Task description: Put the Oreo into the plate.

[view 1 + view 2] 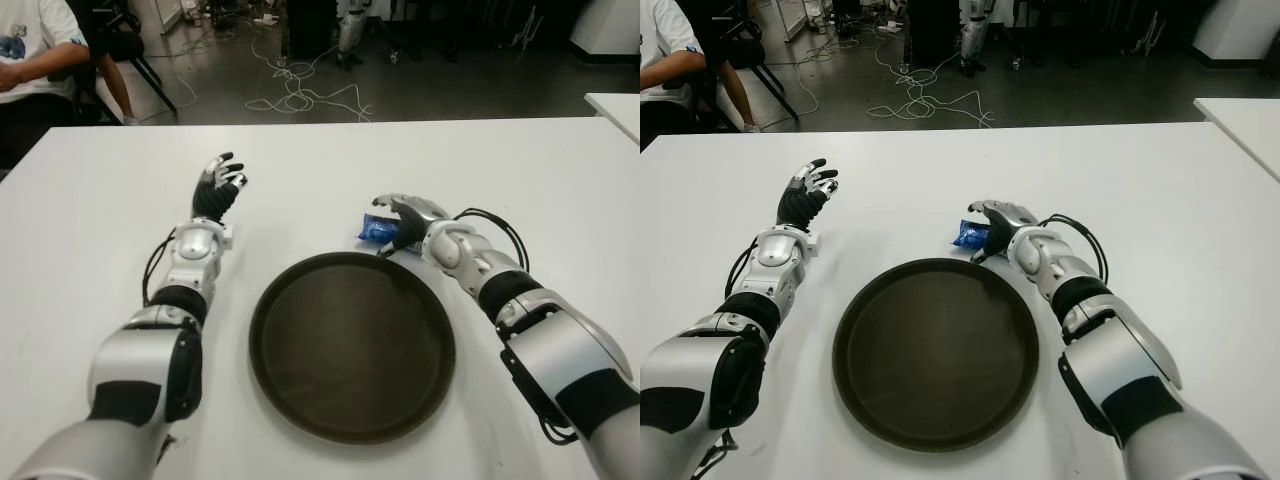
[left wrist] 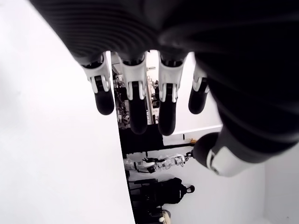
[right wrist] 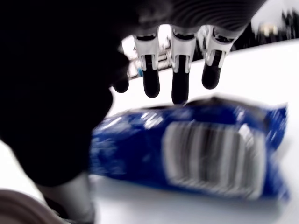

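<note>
Left eye view: white table (image 1: 100, 200), dark round plate (image 1: 352, 345) at centre front, nothing lying in it
Oreo: blue packet (image 1: 378, 229) flat on the table just beyond the plate's far right rim, outside it; touching the rim or not, cannot tell
Right hand: right hand (image 1: 408, 222) over the packet's right part, hiding that end in both eye views
Right fingers: in the right wrist view fingertips (image 3: 180, 91) extended above the packet (image 3: 196, 149), thumb side dark and close; not closed round it, contact not clear
Left hand: left hand (image 1: 218, 190) showing left of the plate, well apart from it, fingers (image 2: 135, 116) spread and relaxed, holding nothing
Open room: bare table all round the plate, wide strip between left hand and packet, far table edge well beyond both hands
Edges: second white table corner (image 1: 615, 105) cut off at far right; plate's near rim close to the picture's lower edge
Beyond table: dark floor with loose cables (image 1: 300, 95); seated person (image 1: 35, 60) at far left, mostly cut off
Hard to read: packet print blurred in the right wrist view
</note>
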